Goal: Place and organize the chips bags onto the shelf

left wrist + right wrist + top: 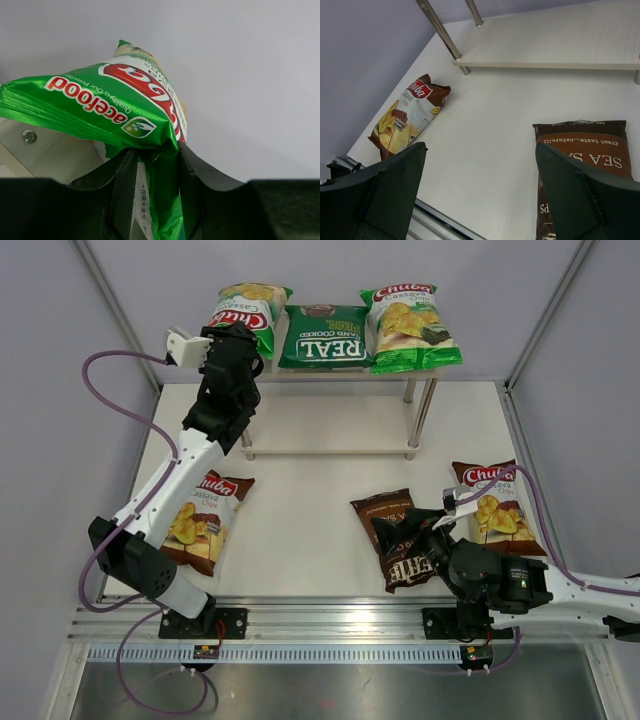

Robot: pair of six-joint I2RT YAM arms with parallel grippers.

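Chips bags (322, 335): three on shelf (330, 430), three on bench (300, 530)

Light-green Chuba bag (115, 105) sat top-left, left pincer (152, 160) clenched on its edge. Right pincer (480, 150) gaped over Kettle bag (582, 150). Step: settling third bag. Next, likely: release it, stock lower tier.

The chips bags (322, 337) look glossy; the shelf (560, 40) has matt wood-look boards, shiny metal legs (440, 27).

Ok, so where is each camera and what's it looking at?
Top: above and behind, looking down at the table, shelf and both arms.
Left wrist: on the left hand, facing the light-green Chuba bag between its fingers.
Right wrist: on the right hand, looking down at the Kettle bag, open fingers showing.
Both top and right wrist show the Kettle bag.
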